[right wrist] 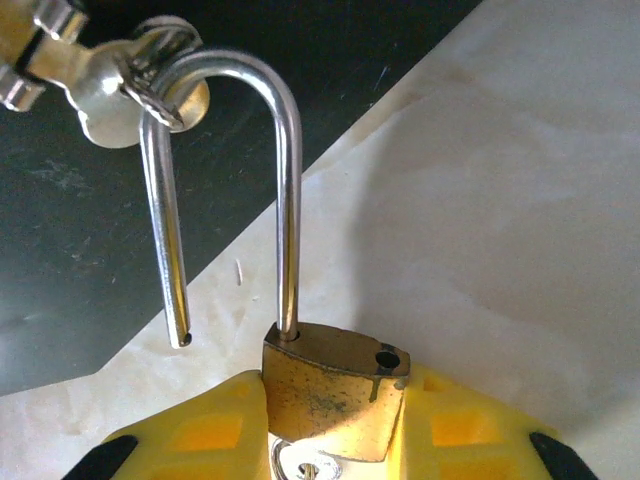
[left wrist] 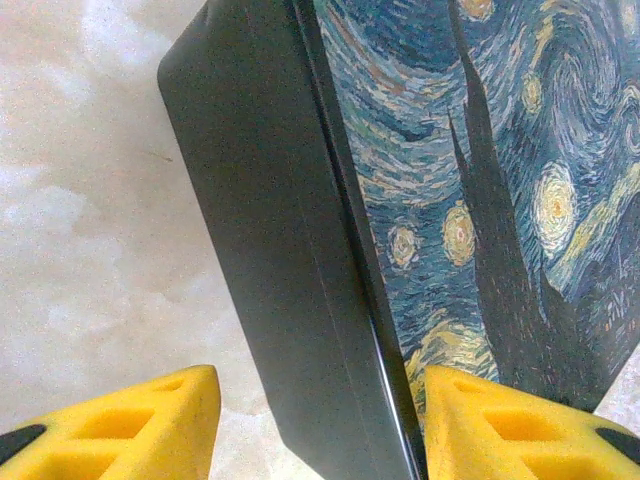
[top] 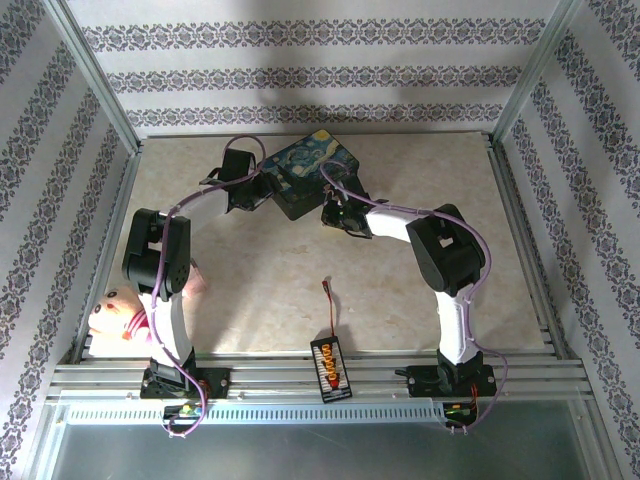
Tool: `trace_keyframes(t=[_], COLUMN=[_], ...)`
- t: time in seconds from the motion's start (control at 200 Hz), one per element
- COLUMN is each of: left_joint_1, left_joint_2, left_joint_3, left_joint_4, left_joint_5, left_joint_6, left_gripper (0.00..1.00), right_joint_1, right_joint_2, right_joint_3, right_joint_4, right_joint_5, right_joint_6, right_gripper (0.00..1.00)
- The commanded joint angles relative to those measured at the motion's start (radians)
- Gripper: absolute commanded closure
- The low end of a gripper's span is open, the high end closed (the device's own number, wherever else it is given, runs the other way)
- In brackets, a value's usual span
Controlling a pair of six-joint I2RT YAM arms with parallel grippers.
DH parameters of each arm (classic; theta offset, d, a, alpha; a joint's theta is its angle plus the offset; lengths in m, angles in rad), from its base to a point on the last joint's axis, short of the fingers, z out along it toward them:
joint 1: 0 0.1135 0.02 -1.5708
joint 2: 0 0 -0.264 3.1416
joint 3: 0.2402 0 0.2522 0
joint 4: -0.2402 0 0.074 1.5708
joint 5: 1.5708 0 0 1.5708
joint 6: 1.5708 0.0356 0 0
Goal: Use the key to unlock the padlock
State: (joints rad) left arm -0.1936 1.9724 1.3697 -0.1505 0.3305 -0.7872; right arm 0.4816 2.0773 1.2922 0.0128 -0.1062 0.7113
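The brass padlock [right wrist: 335, 400] sits between the yellow fingers of my right gripper [right wrist: 335, 440], which is shut on its body. Its silver shackle [right wrist: 288, 200] is sprung: the free end hangs clear of the body, and the bend is still hooked through the metal latch ring [right wrist: 150, 85] of the painted box [top: 310, 170]. A silver part of the key [right wrist: 300, 465] shows just under the padlock body. My left gripper [left wrist: 320, 430] stands open astride the box's edge [left wrist: 300, 250], one finger beside the dark wall, the other over the lid.
A pink plush toy [top: 120, 312] lies by the left arm's base. A black connector board [top: 330, 368] and a red-tipped wire [top: 328, 290] lie at the near middle. Metal frame posts and patterned walls enclose the marble table [top: 250, 290].
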Motion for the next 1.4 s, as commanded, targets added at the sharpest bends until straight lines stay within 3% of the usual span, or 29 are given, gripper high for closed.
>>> trace_keyframes(t=[0.0, 0.63, 1.394], left_joint_1=[0.031, 0.027, 0.027], left_joint_2=[0.025, 0.003, 0.005], left_joint_3=[-0.075, -0.182, -0.181], left_joint_4=[-0.148, -0.08, -0.078], left_joint_5=[-0.047, -0.008, -0.008], left_joint_6=[-0.013, -0.044, -0.044], left_gripper=[0.47, 0.48, 0.48], right_joint_1=[-0.017, -0.057, -0.088], right_joint_2=[-0.023, 0.026, 0.065], right_joint_3=[-0.013, -0.077, -0.048], right_joint_4=[0.108, 0.394, 0.415], right_joint_5=[-0.019, -0.1, -0.086], right_joint_6=[0.076, 0.327, 0.37], right_gripper=[1.0, 1.0, 1.0])
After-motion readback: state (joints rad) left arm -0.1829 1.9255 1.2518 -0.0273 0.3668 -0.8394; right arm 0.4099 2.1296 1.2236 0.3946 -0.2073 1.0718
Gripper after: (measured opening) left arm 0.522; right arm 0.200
